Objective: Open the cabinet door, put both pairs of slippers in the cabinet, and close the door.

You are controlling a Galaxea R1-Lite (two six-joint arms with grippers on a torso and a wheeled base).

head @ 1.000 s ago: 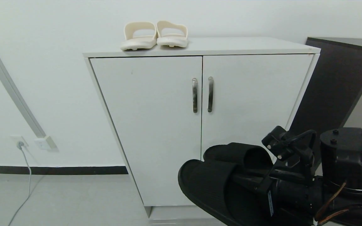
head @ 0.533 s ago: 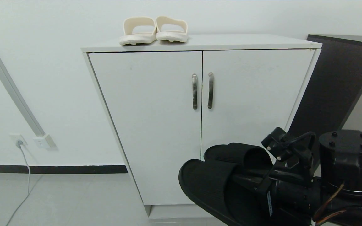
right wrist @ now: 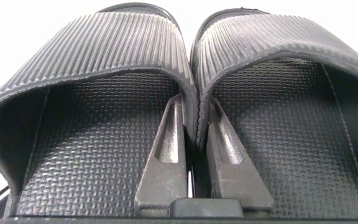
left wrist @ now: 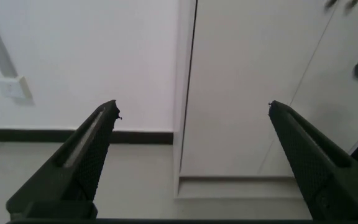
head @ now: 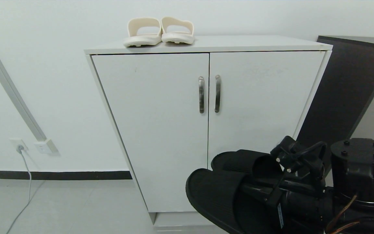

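Right end effector (right wrist: 194, 118): clamped on the black ribbed rubber slippers (head: 219, 191), fingers pinching the pair's two inner walls together, held low in front of the right door (head: 265, 97).
Left end effector (left wrist: 194, 107): fingers spread wide, nothing between them, facing the cabinet's lower left edge.
White two-door cabinet (head: 161, 130): both doors shut.
Cream open-toe slippers (head: 154, 37): side by side on the cabinet top, toward its left half.
Step in hand: likely opening a door — nothing is inside yet.
Doing it well: take the left door's metal bar handle (head: 201, 95) at mid-height, close squarely around it, and pull along the hinge's arc.
Watch for: the black pair sits near the doors' swing — keep that arm back.
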